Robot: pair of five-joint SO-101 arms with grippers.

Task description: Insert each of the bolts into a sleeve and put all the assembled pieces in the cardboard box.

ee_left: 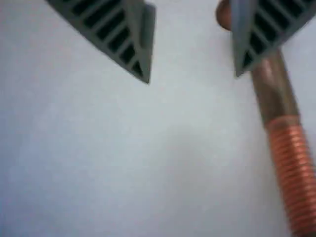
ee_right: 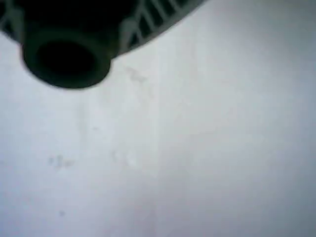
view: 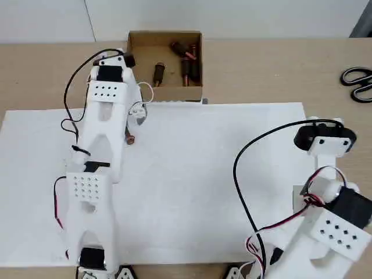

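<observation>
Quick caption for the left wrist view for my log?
Left gripper, jaws open, above white paper; copper bolt lies at one jaw's tip.

Wooden desk [view: 261, 64], large white paper sheet [view: 197, 180] over most of it. Open cardboard box [view: 135, 58] at far edge of sheet, several assembled pieces [view: 187, 64] lying inside. Left arm [view: 104, 116] stretched toward box; copper bolt [view: 129, 138] on sheet, just beside it, partly hidden. Right arm [view: 331, 226] at near right corner. Black-handled scissors [view: 357, 84] on bare desk, far right.
</observation>
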